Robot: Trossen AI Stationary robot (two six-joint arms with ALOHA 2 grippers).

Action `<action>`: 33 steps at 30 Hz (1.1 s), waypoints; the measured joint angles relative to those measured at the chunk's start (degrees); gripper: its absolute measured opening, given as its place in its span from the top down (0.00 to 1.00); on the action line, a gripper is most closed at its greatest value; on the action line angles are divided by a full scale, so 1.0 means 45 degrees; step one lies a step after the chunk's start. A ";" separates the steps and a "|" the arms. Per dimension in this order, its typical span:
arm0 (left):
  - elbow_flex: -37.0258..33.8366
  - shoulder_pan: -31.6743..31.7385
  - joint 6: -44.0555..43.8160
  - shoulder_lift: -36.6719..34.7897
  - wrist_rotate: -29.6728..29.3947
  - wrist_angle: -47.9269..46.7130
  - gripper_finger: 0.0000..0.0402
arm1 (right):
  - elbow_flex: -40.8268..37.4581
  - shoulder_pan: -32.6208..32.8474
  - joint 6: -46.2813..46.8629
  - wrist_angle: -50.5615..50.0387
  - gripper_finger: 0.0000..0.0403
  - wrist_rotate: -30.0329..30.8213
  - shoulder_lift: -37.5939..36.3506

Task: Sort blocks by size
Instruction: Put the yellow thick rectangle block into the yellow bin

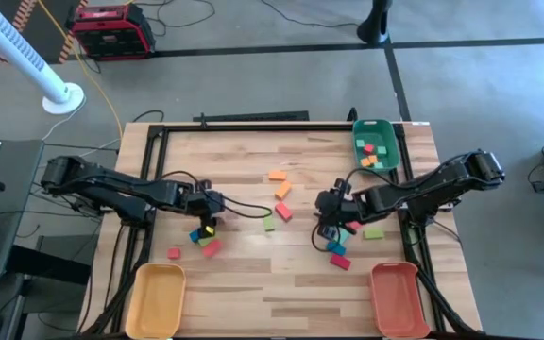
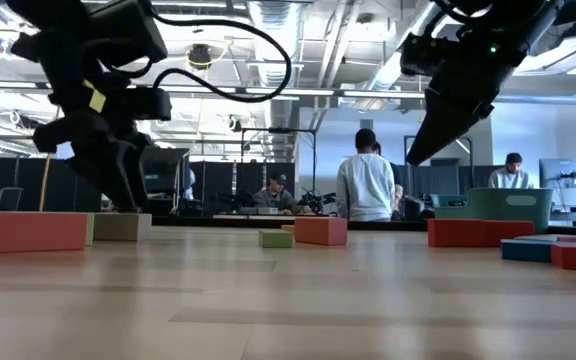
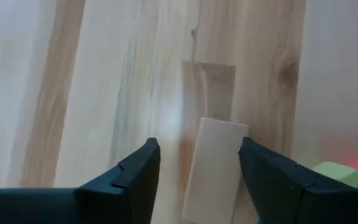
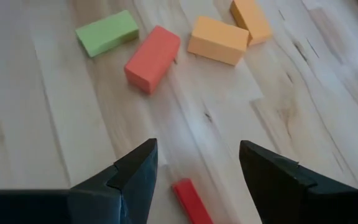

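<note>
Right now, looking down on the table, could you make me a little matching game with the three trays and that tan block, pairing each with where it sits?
Things:
1. green tray
2. yellow tray
3. orange tray
4. tan block

Places:
A. near corner on the left arm's side
B. between the left arm's open fingers
C. far corner on the right arm's side, with small blocks inside
D. near corner on the right arm's side

Pairs: 1-C, 2-A, 3-D, 4-B
</note>
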 joint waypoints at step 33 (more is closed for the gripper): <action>0.1398 0.1110 0.2110 0.0689 0.1321 -0.1865 0.70 | 0.0000 0.0003 -0.0239 0.0547 0.37 0.0000 -0.0004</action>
